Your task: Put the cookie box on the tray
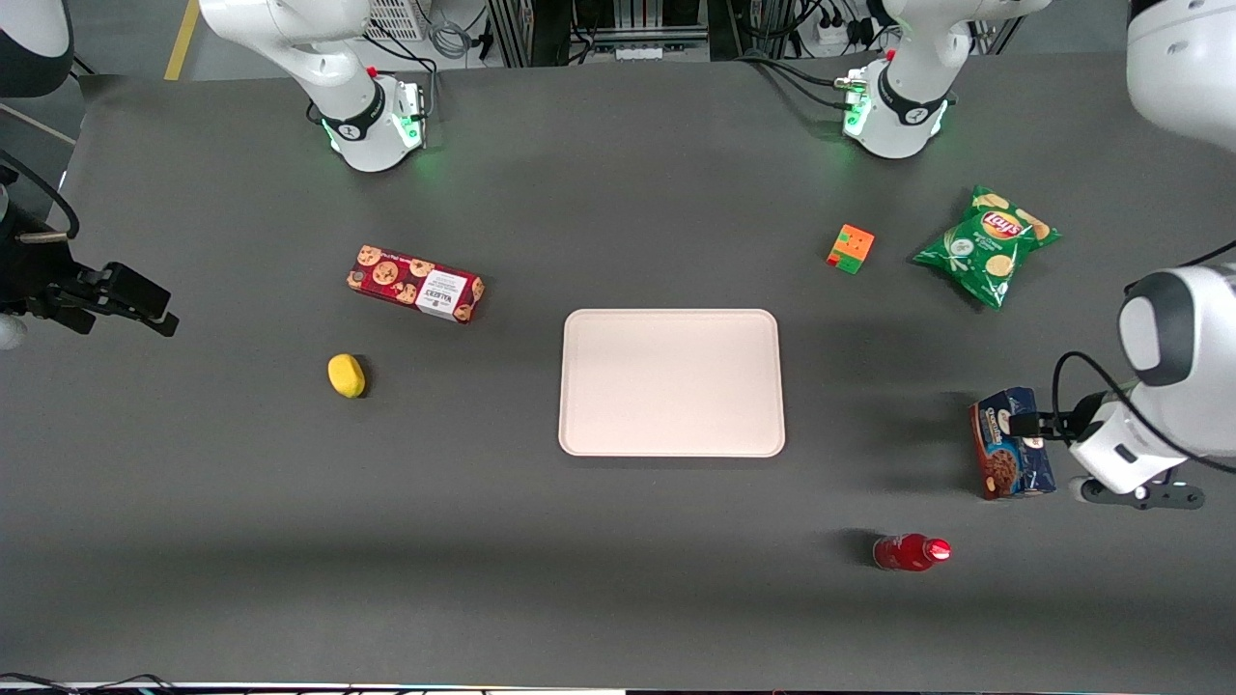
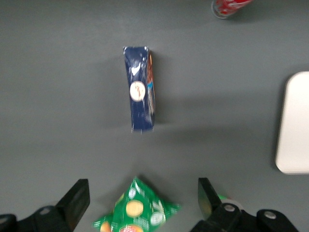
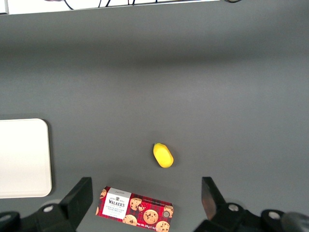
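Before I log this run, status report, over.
Gripper open, beside cookie box, not gripping. Box on table, off tray. Path to tray unobstructed.

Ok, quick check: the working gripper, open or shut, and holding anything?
Left gripper: open and empty, hovering above the table beside the cookie box, not touching it. The tray holds nothing yet.

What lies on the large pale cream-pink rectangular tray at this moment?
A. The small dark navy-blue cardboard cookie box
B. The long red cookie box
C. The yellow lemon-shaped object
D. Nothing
D: the pale cream-pink tray is bare, the navy-blue cookie box stands on the table toward the working arm's end, and the left gripper with open jaws hovers beside that box.
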